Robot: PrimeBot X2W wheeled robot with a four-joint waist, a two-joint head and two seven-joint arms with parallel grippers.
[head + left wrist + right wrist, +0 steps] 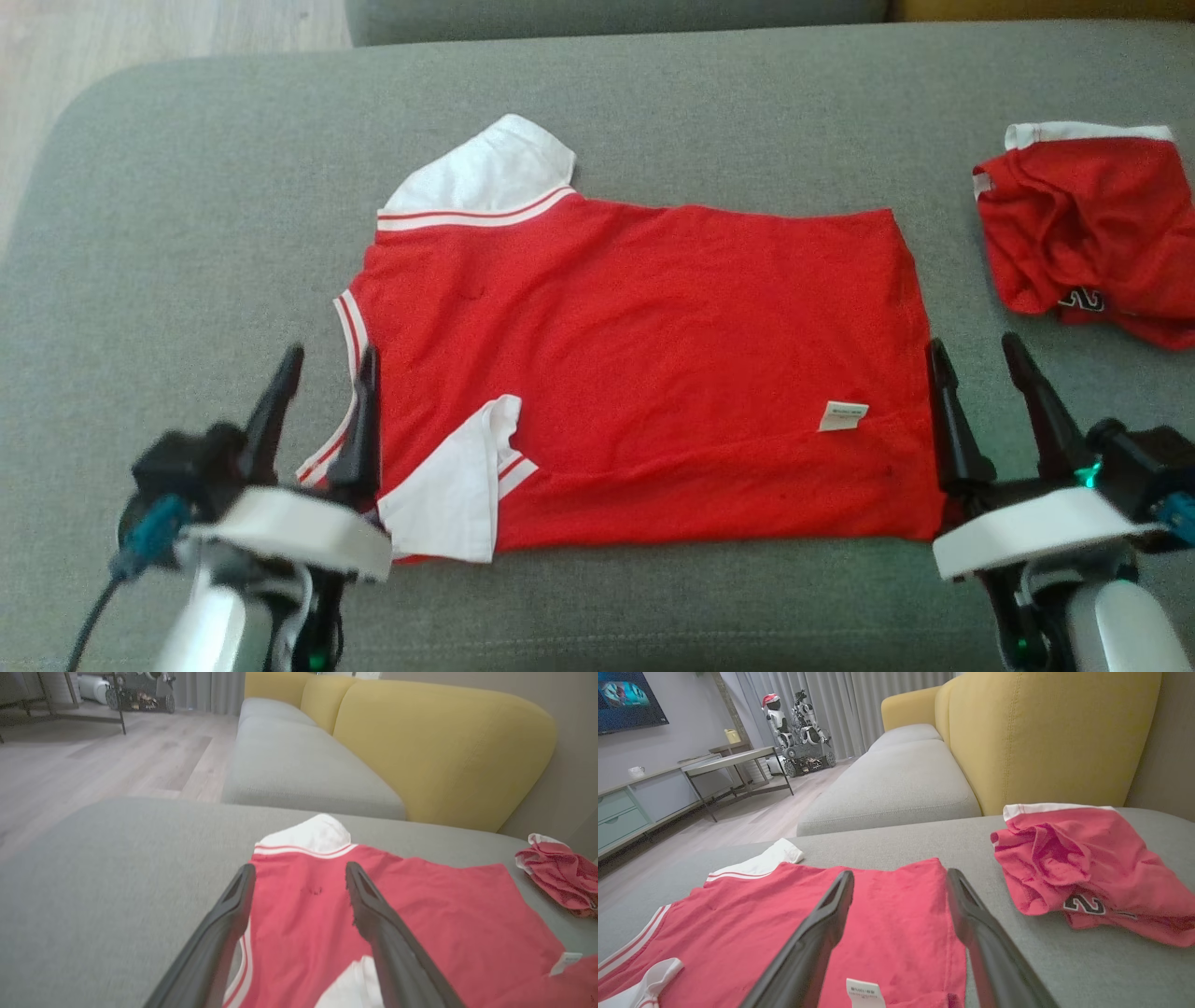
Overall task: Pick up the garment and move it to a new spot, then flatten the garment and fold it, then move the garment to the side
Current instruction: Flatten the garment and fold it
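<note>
Garment flat | left jaws spread astride striped edge | right jaws spread astride hem

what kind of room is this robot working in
Probably a home living room: a grey sofa with yellow back cushions, a wall-mounted screen and a low sideboard along the wall.

The left hand and right hand each have two long, tapering black fingers on a black housing under a curved white shell, with a blue connector, green light and pale forearm, plus a black cable on the left.
</note>
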